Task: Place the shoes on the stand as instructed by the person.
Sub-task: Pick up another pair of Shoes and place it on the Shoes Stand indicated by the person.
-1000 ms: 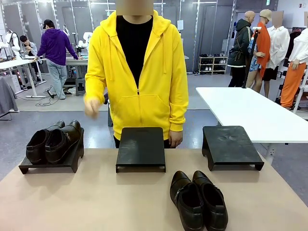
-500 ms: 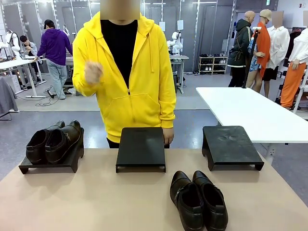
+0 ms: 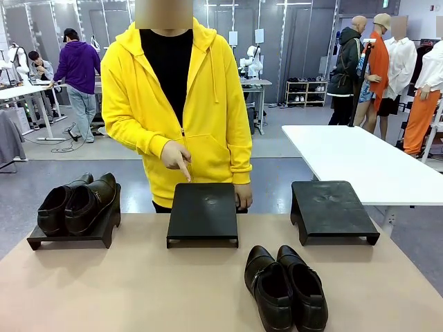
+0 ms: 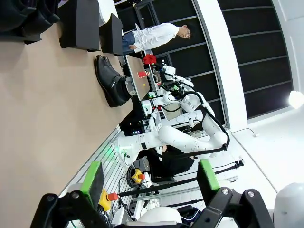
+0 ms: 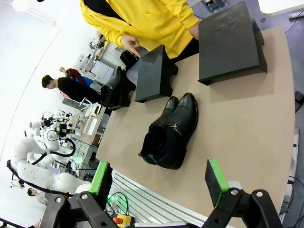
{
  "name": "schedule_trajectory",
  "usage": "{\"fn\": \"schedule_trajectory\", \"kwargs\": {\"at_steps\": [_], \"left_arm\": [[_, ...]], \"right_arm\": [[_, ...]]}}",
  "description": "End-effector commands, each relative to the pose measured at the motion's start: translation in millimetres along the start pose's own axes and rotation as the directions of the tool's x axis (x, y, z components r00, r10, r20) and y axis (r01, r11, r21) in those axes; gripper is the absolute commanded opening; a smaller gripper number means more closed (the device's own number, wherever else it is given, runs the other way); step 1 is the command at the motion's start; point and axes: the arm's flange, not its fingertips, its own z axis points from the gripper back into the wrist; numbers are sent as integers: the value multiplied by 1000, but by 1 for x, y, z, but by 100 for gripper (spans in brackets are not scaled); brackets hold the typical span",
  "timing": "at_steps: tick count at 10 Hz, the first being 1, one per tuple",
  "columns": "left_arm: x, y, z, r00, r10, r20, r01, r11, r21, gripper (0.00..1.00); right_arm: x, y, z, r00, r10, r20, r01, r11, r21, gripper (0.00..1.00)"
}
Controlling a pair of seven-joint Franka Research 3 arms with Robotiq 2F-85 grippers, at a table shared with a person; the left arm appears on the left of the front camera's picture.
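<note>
Pointing down at the middle stand (image 3: 203, 211), the person's hand (image 3: 177, 158) hangs just above its far edge, so that stand reads as the target. The main risk is that the loose pair (image 3: 285, 287), lying near the table's (image 3: 138, 290) near edge right of middle, sits closer to the right stand (image 3: 332, 209), and a reach could land it there instead. Second risk: glossy leather may slip in the pads, or a claw may lift one shoe and leave its mate behind. Third: coming in low could knock the stand's front lip and shove it into the person's other hand (image 3: 243, 197), which rests at the stand's far right corner. The pointing hand could also get hit if it is over the stand when a shoe comes in. Stands line the far edge: the left stand (image 3: 73, 235) carries a shoe pair (image 3: 76, 203), the middle and right stands carry nothing. Left claw (image 4: 151, 176) is spread, gripping nothing; right claw (image 5: 157, 179) is spread too, with the loose pair well ahead of it.
</note>
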Motion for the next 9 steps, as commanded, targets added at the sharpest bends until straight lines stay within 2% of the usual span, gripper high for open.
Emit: {"fn": "schedule_trajectory", "kwargs": {"at_steps": [1,3,5,7,9], "left_arm": [[-3,-3,-3,1000,5,0,-5,1000,13,100],[-3,-3,-3,1000,5,0,-5,1000,13,100],[-3,-3,-3,1000,5,0,-5,1000,13,100],[-3,-3,-3,1000,5,0,-5,1000,13,100],[-3,-3,-3,1000,5,0,-5,1000,13,100]], "right_arm": [[14,24,-4,997,30,-66,-31,999,-12,100],[41,86,-50,968,74,-238,-99,991,-95,100],[45,146,-121,917,128,-379,-203,965,-166,100],[26,191,-192,870,145,-472,-296,918,-264,100],[-5,215,-246,843,98,-530,-316,886,-340,100]]}}
